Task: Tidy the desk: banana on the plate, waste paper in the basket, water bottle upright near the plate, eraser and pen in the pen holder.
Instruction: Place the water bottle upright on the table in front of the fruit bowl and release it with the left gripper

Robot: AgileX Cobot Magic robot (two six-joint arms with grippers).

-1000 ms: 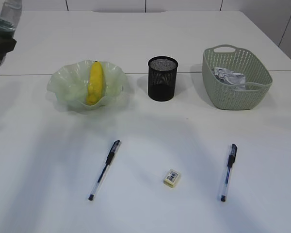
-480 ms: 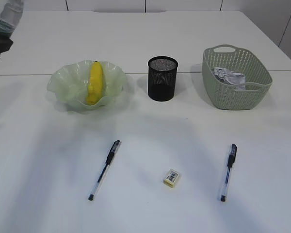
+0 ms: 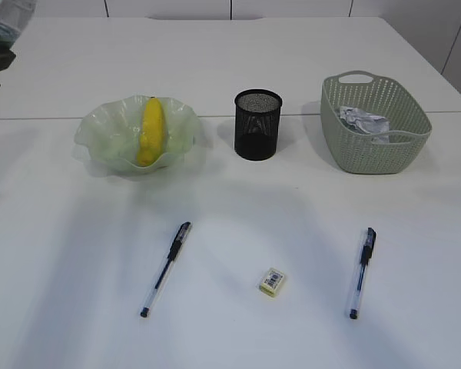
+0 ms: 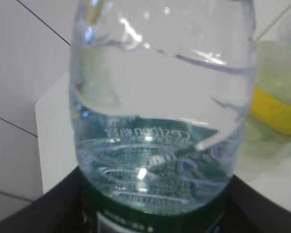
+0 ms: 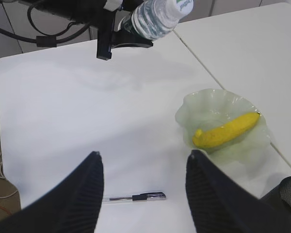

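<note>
Left gripper is clamped on the water bottle at upper left of the exterior frame. Partly filled: heavy, smooth, sloshing; hold mid-body. Right gripper stands apart, empty.

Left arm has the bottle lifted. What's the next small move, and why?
Probably carry the water bottle toward the plate and lower it upright beside it. The left gripper holds it in the air, away from the plate, where the banana already lies.
</note>
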